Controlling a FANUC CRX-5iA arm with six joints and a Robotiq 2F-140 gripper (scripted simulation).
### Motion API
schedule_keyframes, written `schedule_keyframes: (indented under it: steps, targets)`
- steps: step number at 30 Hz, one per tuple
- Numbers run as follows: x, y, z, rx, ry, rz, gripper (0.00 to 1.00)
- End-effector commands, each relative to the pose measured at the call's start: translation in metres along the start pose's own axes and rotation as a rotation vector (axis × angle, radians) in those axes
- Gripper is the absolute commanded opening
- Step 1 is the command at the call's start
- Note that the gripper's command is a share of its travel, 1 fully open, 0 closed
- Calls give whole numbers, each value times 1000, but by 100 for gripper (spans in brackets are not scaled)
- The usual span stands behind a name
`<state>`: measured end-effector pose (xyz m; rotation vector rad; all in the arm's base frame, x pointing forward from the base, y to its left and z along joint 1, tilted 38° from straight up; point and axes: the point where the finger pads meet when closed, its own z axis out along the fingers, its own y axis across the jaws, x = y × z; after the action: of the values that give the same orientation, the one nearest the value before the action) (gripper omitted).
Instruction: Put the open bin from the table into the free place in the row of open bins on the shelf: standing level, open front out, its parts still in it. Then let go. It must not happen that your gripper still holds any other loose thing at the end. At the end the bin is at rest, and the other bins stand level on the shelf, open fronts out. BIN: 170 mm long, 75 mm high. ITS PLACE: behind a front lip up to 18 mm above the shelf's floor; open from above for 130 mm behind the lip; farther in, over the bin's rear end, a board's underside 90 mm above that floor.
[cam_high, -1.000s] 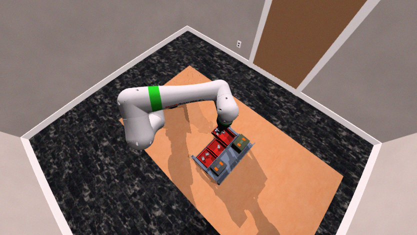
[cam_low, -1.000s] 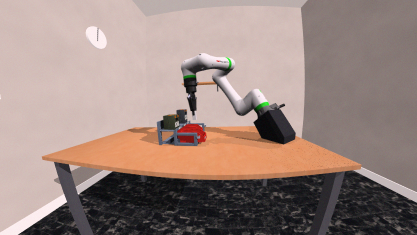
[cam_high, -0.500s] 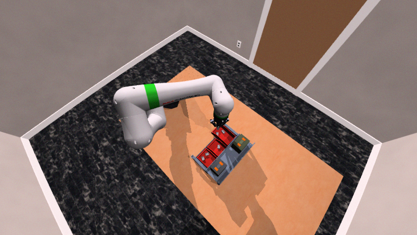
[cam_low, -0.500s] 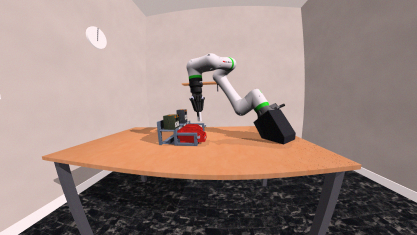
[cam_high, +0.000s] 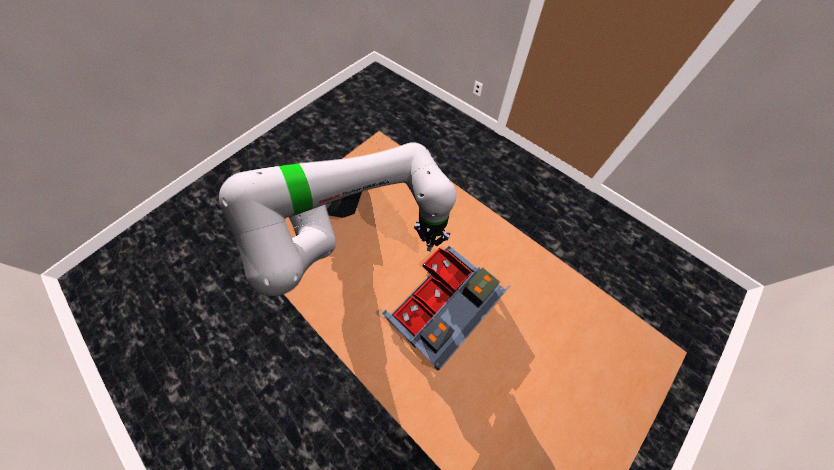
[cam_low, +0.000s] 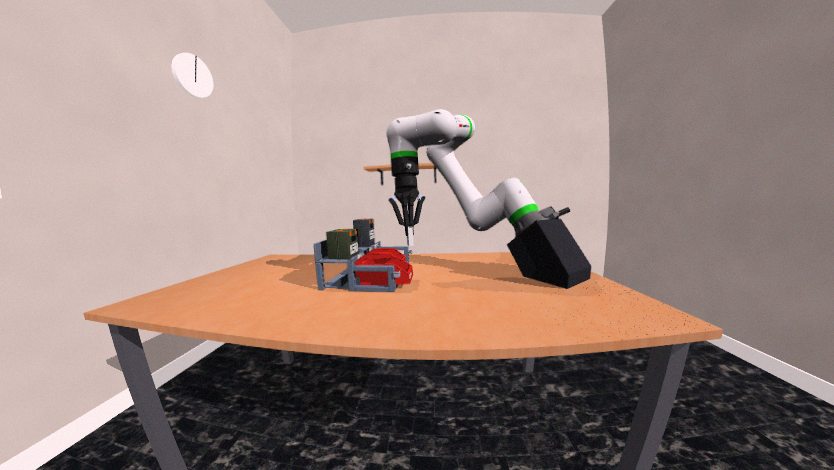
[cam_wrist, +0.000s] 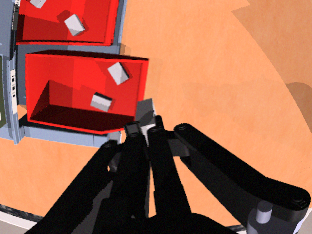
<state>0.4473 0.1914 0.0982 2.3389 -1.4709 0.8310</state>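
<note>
- Black robot base (cam_high: 347, 208) (cam_low: 551, 253): mostly hidden under the arm (cam_high: 356, 170) (cam_low: 463, 182) in the top view.
- Middle red bin (cam_high: 430, 293) (cam_low: 399, 257) (cam_wrist: 95, 35): cut off by the wrist view's top edge.
- Green box (cam_high: 482, 286) (cam_low: 340, 244) (cam_wrist: 2, 95): mostly beyond that view's left edge.
- Arm's small black lettering: too small to read.

So we've got the open red bin (cam_high: 454, 276) (cam_low: 403, 276) (cam_wrist: 70, 75) at the wrist frame's left, in the grey shelf's (cam_high: 385, 315) (cam_low: 320, 275) (cam_wrist: 65, 135) end slot, front poking out, two pale blocky parts (cam_high: 445, 263) (cam_wrist: 118, 73) inside. Can't tell if it's level.
</note>
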Motion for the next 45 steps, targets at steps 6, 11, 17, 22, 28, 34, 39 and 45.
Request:
schedule_keyframes:
  steps: [6, 11, 17, 22, 28, 34, 39, 45]
  targets:
    - [-15, 21, 8, 35, 14, 336, 0]
    - [-17, 25, 9, 39, 14, 386, 0]
    - [-17, 25, 9, 39, 14, 387, 0]
    - [-17, 25, 9, 39, 14, 387, 0]
    - [-17, 25, 9, 39, 14, 387, 0]
    - [-17, 25, 9, 39, 14, 387, 0]
    - [-17, 25, 9, 39, 14, 387, 0]
    - [-17, 25, 9, 39, 14, 387, 0]
